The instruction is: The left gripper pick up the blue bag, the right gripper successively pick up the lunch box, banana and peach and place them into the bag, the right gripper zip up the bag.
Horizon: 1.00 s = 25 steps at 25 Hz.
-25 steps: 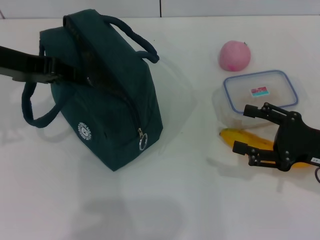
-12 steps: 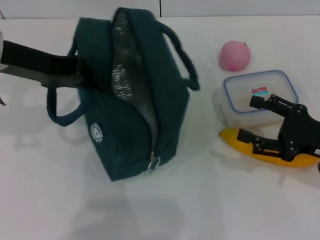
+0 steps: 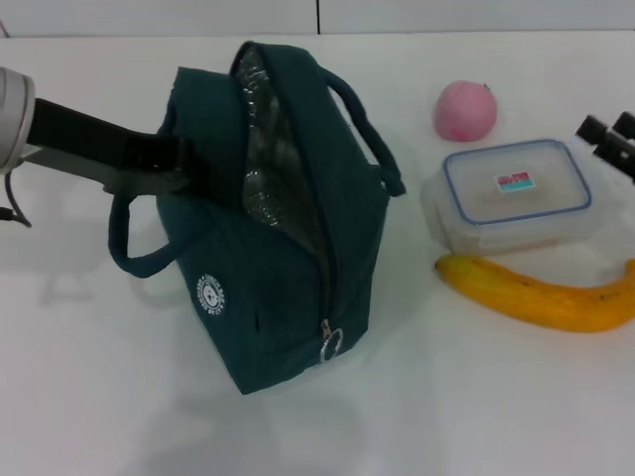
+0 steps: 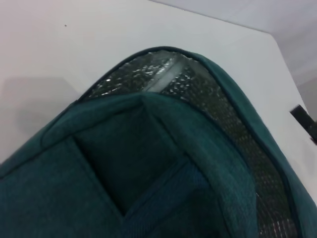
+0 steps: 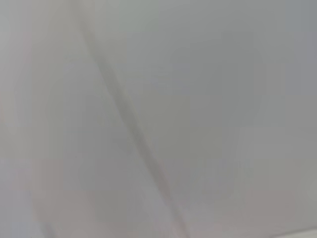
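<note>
Right tool (image 3: 613,139) withdrawn past lunch box (image 3: 516,194)

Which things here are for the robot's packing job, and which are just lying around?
For the job: the blue bag, open and held by the left gripper; the lunch box; the banana; the peach; the right gripper, at the far right edge.

Just lying around: nothing, only the white table underneath.

Bare table (image 3: 417,397) between blue bag (image 3: 288,288) and banana (image 3: 536,296).

Blue bag (image 4: 148,163) fills view, mouth open, silver foil lining (image 4: 208,99) exposed; white table (image 4: 74,44) behind.
</note>
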### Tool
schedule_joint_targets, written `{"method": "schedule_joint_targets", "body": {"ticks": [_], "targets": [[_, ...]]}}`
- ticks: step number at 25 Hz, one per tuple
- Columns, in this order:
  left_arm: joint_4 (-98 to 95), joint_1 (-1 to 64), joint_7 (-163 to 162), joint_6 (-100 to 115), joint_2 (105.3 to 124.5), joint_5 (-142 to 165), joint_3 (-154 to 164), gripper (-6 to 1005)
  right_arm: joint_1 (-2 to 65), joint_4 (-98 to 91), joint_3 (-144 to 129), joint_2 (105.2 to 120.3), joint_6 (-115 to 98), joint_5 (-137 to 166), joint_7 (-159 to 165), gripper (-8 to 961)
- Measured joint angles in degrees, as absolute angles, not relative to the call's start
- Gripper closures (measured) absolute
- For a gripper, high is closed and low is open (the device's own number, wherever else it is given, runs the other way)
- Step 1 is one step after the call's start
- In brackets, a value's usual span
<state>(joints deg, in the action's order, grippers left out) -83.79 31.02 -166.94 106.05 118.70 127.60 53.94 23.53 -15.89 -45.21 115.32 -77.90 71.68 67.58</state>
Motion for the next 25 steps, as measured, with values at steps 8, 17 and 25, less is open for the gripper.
{"method": "schedule_joint_targets", "body": {"ticks": [8,17,25], "targets": [[-84.29,31.23,-167.84,106.60,118.69,124.82,53.97,963,26.22,-12.09,-43.26,115.36,-66.32,71.58,73.54,84],[-84.29,31.62,-168.10,106.62,118.73,124.66,53.97,963,29.64,-6.20,-45.97,115.43,-63.31,72.04,74.63,83],[-84.08,31.64,-168.09,106.61,118.83,124.53,53.93,963,28.57,-6.13,-49.71,115.32,-65.95,72.05,79.33,81]]}}
